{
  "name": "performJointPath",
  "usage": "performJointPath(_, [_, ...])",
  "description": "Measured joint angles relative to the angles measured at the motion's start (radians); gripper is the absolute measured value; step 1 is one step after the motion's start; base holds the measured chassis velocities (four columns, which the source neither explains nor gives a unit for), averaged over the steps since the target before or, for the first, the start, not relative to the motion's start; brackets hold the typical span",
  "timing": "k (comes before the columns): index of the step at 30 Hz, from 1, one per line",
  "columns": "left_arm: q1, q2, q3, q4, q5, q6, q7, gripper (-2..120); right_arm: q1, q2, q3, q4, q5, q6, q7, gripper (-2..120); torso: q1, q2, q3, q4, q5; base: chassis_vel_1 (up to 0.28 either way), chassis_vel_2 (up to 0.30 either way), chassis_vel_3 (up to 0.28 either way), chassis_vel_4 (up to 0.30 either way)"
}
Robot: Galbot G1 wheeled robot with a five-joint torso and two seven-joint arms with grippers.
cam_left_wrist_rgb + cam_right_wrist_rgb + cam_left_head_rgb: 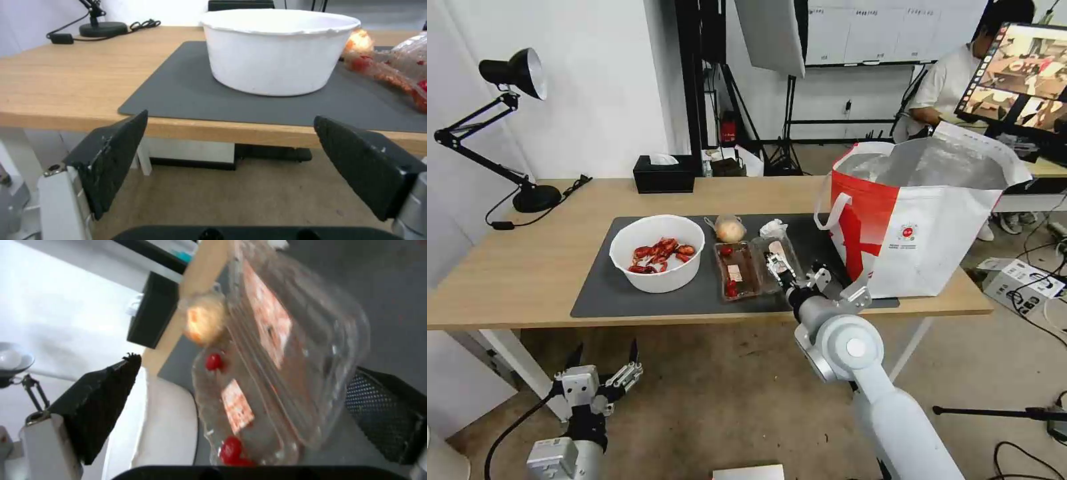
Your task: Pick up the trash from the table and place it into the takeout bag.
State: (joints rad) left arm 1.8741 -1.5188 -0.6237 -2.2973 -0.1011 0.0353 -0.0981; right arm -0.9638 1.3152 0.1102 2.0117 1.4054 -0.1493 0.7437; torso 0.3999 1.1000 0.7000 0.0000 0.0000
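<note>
1. The left gripper [606,357] is held out level in front of the near edge of the table [514,267], a little above its top, its two dark fingers spread wide with nothing between them. In its own wrist view the fingers [113,156] frame bare floor and the table's edge.

2. On the dark grey mat [607,290] the white round bowl [657,253] stands farthest left of the trash, with red crayfish shells [657,257] inside. From the left wrist view only its outer wall [276,56] shows — the contents are hidden behind the rim.

3. Just right of the bowl and farther back lies the small knotted clear bag [730,229] with a yellowish lump in it.

4. In front of that bag sits the clear plastic hinged tray [747,270], lying open, with small red bits and a label inside. Its right half is partly covered by the right arm.

5. A crumpled white tissue [772,228] lies behind the tray, near the bag's foot.

6. The right gripper [780,265] is over the tray's right half. Its wrist view shows the fingers [95,406] spread apart with the tray [285,373] between them — whether either pad touches the plastic I cannot tell, and the clear walls blur together there.

7. The takeout bag [920,233] stands at the table's right end, mouth open, foil lining showing; its base laps the mat's right edge.
</note>
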Motion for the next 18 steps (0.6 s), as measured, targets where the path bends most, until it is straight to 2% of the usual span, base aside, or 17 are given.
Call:
performJointPath(13, [-0.015, -0.004, 0.005, 0.01, -0.011, 0.0, -0.003, 100, 0.037, -0.012, -0.047, 0.002, -0.028, -0.015, -0.072, 100, 0.0, 0.0, 0.0, 0.0, 0.0, 0.0, 0.0, 0.0, 0.0])
performJointPath(18, [-0.009, -0.002, 0.002, 0.008, -0.014, 0.001, -0.004, 100, 0.071, 0.0, -0.073, -0.025, 0.024, -0.041, -0.091, 100, 0.0, 0.0, 0.0, 0.0, -0.0001, 0.0, 0.0, 0.0, 0.0])
